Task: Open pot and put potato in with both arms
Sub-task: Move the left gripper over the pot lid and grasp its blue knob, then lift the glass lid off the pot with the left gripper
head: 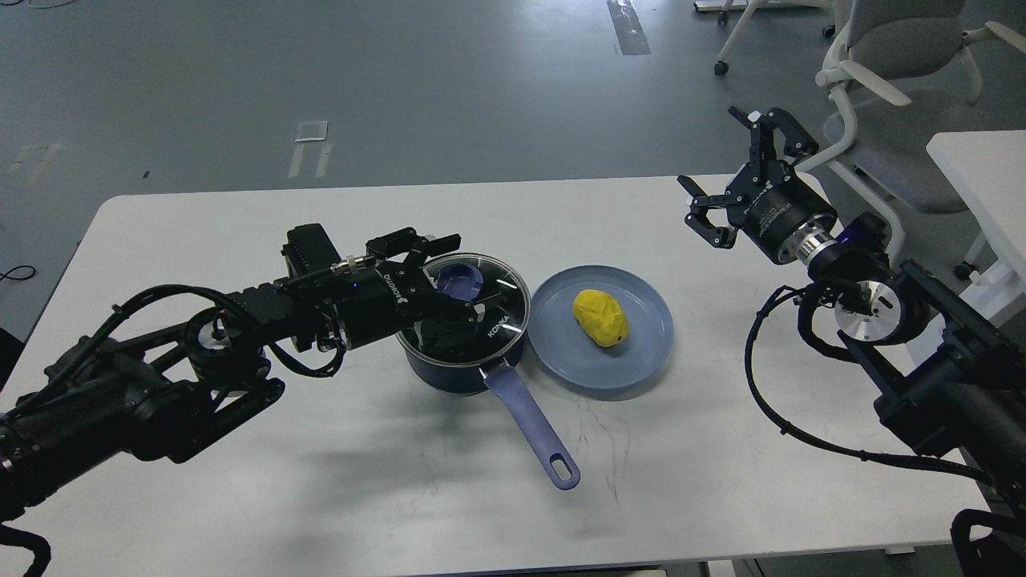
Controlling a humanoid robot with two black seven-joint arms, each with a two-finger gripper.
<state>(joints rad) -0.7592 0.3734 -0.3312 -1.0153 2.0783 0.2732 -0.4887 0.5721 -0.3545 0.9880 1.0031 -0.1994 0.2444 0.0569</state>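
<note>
Two arms reach over the table; the left gripper sits over the pot lid, grip unclear; the right gripper hangs spread and empty; the potato lies on the plate.

A dark navy pot with lavender-blue handle, a bright yellow potato, a blue-grey plate, a white table.

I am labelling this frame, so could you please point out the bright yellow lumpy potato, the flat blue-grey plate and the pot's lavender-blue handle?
Potato [599, 317]: head view, middle of its top.
Plate [641, 353]: head view, bare right part.
Pot handle [531, 422]: head view, mid-shaft.
</note>
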